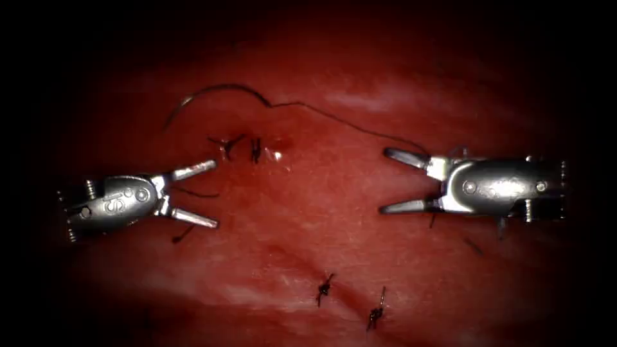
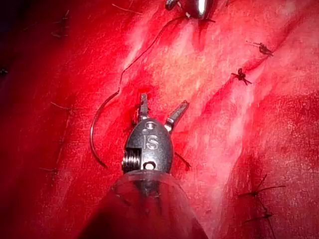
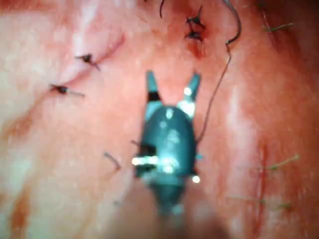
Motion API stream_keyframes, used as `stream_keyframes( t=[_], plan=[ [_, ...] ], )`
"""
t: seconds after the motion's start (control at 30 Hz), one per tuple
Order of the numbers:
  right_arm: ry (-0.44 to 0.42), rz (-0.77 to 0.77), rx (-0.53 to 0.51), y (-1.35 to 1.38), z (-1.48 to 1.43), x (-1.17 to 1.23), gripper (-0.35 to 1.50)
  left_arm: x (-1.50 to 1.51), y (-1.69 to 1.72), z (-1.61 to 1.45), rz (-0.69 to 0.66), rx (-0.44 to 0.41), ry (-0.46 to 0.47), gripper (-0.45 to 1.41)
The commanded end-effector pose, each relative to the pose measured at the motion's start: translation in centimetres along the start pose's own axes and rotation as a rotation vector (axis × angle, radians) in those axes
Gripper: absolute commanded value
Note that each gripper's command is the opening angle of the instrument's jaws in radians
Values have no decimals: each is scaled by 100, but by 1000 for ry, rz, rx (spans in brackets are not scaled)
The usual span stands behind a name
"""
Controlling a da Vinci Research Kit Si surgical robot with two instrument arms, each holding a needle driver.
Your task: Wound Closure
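Observation:
The curved needle (image 1: pixel 205 91) lies loose on the tissue (image 1: pixel 321 212), beyond and left of two upper knots (image 1: pixel 225 146); neither tool holds it. Its black thread (image 1: pixel 347 122) trails right across the tissue to the right tool. My left tool (image 1: pixel 214 195) hovers left of the cut with its jaws open and nothing between them. My right tool (image 1: pixel 385 181) faces it from the right, also open and holding nothing. In the left wrist view the needle (image 2: pixel 93 134) curves beside the open left tool (image 2: pixel 163 107). The right wrist view has the open right tool (image 3: pixel 172 82), with the thread (image 3: pixel 214 94) beside it.
Two more tied knots (image 1: pixel 324 289) (image 1: pixel 376 313) sit on the cut lower down. Short cut thread ends (image 1: pixel 183 234) (image 1: pixel 474 246) lie near each tool. The tissue is reddish-pink. The right tool's tip (image 2: pixel 197 7) shows in the left wrist view.

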Motion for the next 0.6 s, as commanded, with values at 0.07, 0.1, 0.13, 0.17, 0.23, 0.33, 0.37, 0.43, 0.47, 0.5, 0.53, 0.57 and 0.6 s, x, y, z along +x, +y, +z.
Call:
stream_keyframes(
  t=[0.07,0.1,0.13,0.17,0.23,0.33,0.37,0.43,0.47,0.5,0.53,0.57,0.6],
  plan=[
    [4,2,-1,-6,11,-3,64,-7,-1,9,0,4,-2,44],
    [4,2,-1,-6,11,-3,64,-7,-2,9,0,4,-2,44],
    [4,2,-1,-6,12,-3,64,-7,-2,9,0,4,-2,44],
    [4,2,-2,-6,12,-3,62,-7,-2,9,0,4,-2,44],
    [6,3,-4,-6,13,-2,62,-7,-2,9,0,4,-2,44],
    [7,3,-4,-7,13,0,57,-7,-2,9,0,4,-2,44],
    [7,4,-4,-7,13,0,57,-7,-2,9,0,4,-2,44],
    [7,3,-3,-8,13,1,54,-7,-2,8,0,3,-1,44],
    [7,3,-3,-8,13,2,54,-7,-2,8,0,3,-1,44],
    [7,4,-3,-8,13,2,51,-7,-2,8,0,3,-1,42],
    [7,4,-4,-8,13,2,47,-7,-2,9,0,4,-2,42],
    [7,4,-4,-8,14,3,46,-7,-2,9,0,4,-2,42],
    [7,4,-5,-8,15,3,49,-7,-2,10,0,4,-2,42]
  ],
)
